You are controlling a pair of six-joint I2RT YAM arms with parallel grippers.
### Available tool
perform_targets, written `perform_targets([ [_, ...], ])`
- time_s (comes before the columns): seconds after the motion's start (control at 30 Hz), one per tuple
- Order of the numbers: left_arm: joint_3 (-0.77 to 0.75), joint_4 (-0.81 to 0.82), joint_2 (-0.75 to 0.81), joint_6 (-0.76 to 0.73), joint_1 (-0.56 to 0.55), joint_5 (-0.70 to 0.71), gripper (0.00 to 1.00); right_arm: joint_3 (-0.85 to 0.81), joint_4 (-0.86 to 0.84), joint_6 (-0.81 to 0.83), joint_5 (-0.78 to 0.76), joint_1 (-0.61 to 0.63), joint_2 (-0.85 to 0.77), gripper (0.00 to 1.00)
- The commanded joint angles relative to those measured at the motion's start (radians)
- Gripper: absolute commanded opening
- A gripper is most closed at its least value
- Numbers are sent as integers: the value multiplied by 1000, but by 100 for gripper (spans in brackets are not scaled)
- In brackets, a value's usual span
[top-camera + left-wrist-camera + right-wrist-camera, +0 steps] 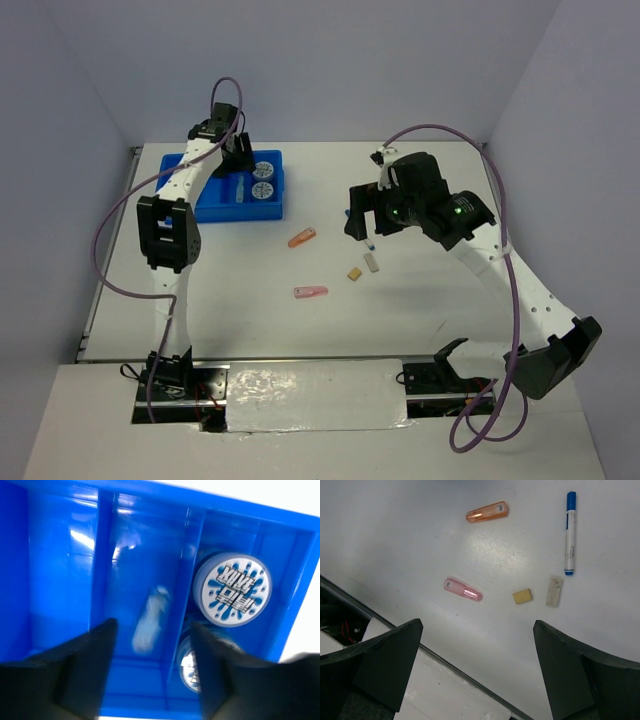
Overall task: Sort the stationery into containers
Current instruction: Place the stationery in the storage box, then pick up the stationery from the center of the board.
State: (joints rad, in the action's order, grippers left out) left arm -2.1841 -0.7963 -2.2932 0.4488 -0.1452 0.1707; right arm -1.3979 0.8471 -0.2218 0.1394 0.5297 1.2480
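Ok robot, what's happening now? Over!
Left gripper open over blue tray. Right gripper open above table. Two tubs, pale clip in tray; pen, orange clip, pink clip, tan block, whitish block loose. Nothing blocking.

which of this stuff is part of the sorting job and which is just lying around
Job: blue tray, with two round tubs with patterned lids and a pale clip in it; on the table, orange clip, pink clip, pen, tan block, whitish block.
Not the job: purple cables, shiny cover at the near edge.
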Motion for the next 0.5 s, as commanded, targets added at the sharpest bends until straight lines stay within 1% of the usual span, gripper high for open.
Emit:
perform_targets([
  [0.0, -32, 31, 34, 27, 7, 9, 87, -9, 20, 9, 9, -4, 2, 100],
  [0.03, -31, 31, 41, 27, 7, 10, 95, -12, 20, 9, 11, -4, 5, 100],
  [0.07, -14, 46, 67, 27, 7, 4, 99, -18, 18, 9, 15, -4, 13, 100],
  [0.13, 3, 45, 96, 25, 6, -8, 99, -27, 18, 6, 17, -2, 21, 100],
  [0.2, 21, 10, 152, -5, -10, -25, 99, -30, 10, -5, 16, -4, 30, 100],
  [0.23, 76, 6, 213, -25, -48, -39, 99, -29, 6, -13, 12, -5, 31, 100],
  [0.27, 178, 23, 298, -85, -75, -69, 99, -30, 12, -43, -35, -5, 39, 100],
  [0.3, 179, 44, 299, -116, -112, -79, 99, -32, 23, -66, -72, -5, 44, 100],
  [0.33, 308, 70, 390, -146, -195, -92, 99, -35, 35, -91, -104, -7, 51, 100],
  [0.37, 372, 119, 432, -175, -238, -96, 100, -38, 59, -135, -131, -16, 62, 100],
  [0.4, 486, 137, 502, -192, -320, -91, 99, -38, 70, -155, -171, -20, 65, 100],
  [0.47, 576, 169, 549, -185, -384, -97, 99, -18, 61, -189, -167, -22, 57, 100],
])
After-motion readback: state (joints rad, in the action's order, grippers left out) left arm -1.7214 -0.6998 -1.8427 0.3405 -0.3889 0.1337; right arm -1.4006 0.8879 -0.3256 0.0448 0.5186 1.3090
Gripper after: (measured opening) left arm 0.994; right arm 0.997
